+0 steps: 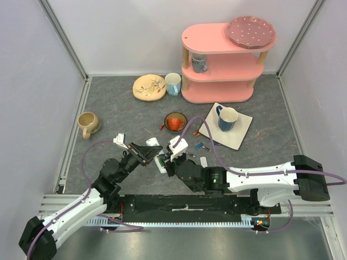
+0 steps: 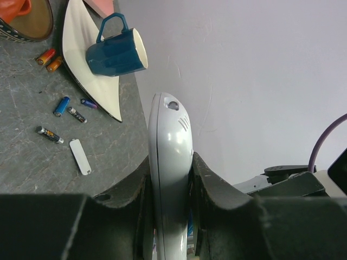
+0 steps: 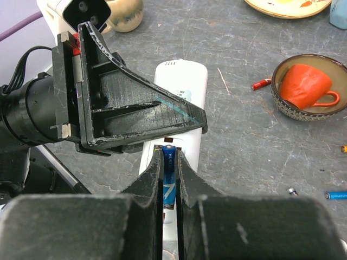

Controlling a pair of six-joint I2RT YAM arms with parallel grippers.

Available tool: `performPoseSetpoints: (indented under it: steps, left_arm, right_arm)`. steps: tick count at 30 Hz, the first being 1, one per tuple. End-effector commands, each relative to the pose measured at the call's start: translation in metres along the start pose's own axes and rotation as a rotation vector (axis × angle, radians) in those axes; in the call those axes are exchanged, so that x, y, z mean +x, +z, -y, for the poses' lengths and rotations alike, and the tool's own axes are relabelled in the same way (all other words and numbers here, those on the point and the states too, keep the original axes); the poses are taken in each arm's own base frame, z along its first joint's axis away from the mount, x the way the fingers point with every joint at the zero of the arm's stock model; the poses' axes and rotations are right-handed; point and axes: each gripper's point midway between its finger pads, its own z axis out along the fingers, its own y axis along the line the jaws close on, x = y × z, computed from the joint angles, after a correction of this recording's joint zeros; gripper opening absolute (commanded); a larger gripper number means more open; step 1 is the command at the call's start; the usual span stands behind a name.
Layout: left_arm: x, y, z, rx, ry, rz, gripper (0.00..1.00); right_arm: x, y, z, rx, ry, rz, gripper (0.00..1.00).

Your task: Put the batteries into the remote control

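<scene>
The white remote control (image 2: 169, 146) is clamped edge-on between my left gripper's (image 2: 171, 162) jaws, well above the table; it also shows in the top view (image 1: 160, 163). In the right wrist view the remote (image 3: 181, 89) lies with its slot facing up. My right gripper (image 3: 169, 154) is shut on a blue battery (image 3: 168, 173), whose tip sits at the slot's upper end. Loose batteries lie to the right: a blue one (image 2: 61, 106), a dark one (image 2: 50, 134), two orange ones (image 2: 45, 56). The small white battery cover (image 2: 80, 157) lies beside them.
A blue mug (image 1: 227, 118) stands on a white square plate. An orange cup sits in a bowl (image 1: 175, 122), with a red battery (image 1: 162, 126) beside it. A beige mug (image 1: 88, 123), a plate (image 1: 149, 87), a light cup (image 1: 173, 83) and a pink shelf (image 1: 219, 59) stand farther back.
</scene>
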Motion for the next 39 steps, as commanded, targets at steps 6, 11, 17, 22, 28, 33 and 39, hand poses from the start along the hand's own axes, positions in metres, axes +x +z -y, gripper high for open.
performPoseSetpoints:
  steps: [6, 11, 17, 22, 28, 33, 39]
  left_arm:
    - [-0.002, -0.006, -0.01, 0.022, 0.005, 0.035, 0.02]
    - [-0.005, -0.007, -0.004, 0.043, 0.01, 0.045, 0.02]
    - [-0.008, -0.008, 0.002, 0.064, 0.017, 0.06, 0.02]
    - [-0.009, -0.008, 0.003, 0.069, 0.021, 0.067, 0.02]
    - [-0.008, -0.008, -0.001, 0.059, 0.021, 0.062, 0.02]
    - [-0.007, -0.009, -0.003, 0.053, 0.016, 0.059, 0.02]
    - [-0.006, -0.009, -0.005, 0.046, 0.017, 0.056, 0.02]
  right_arm:
    - [0.014, 0.002, -0.012, -0.01, -0.008, -0.112, 0.0]
    - [0.023, 0.003, -0.007, 0.015, -0.008, -0.144, 0.0]
    - [0.027, 0.005, 0.0, 0.04, 0.01, -0.166, 0.0]
    - [0.03, 0.006, 0.001, 0.045, 0.016, -0.178, 0.02]
    - [0.029, 0.007, 0.001, 0.05, 0.015, -0.182, 0.18]
    - [0.027, 0.008, 0.001, 0.053, 0.014, -0.181, 0.25]
    - [0.025, 0.008, 0.002, 0.062, 0.013, -0.179, 0.34]
